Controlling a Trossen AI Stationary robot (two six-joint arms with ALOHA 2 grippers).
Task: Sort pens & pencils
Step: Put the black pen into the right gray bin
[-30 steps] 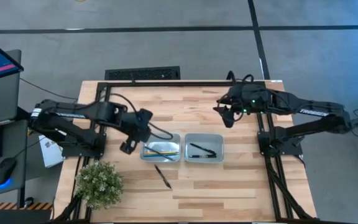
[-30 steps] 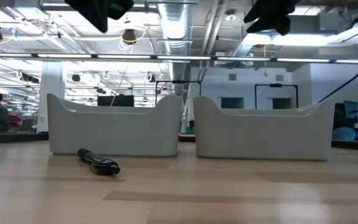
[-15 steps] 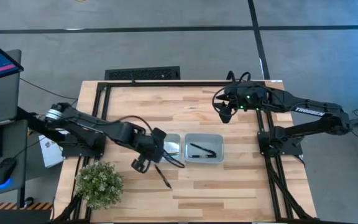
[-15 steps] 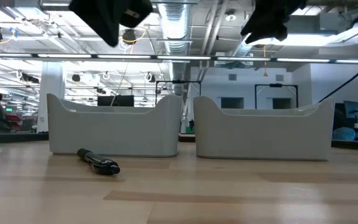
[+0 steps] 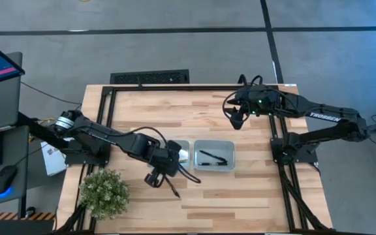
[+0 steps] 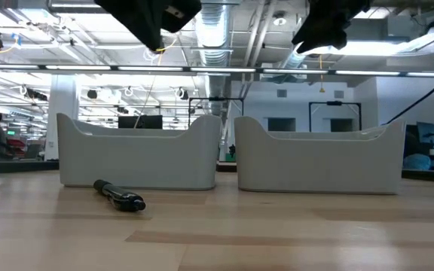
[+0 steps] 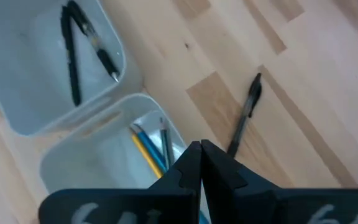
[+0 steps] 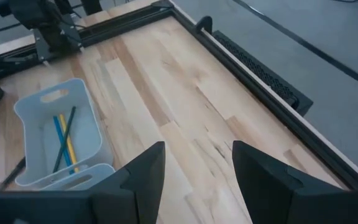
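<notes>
pencils (image 7: 149,148) in left tray (image 7: 82,168), pens (image 7: 73,46) in right.

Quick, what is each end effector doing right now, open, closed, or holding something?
Left end effector: closed, holding nothing, above the loose pen on the table.
Right end effector: open, empty, over the table's far side.

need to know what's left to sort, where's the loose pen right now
In the high view the loose pen lies on the bare table, just in front of the left tray, beside the plant. The left gripper hovers close by it.
</notes>
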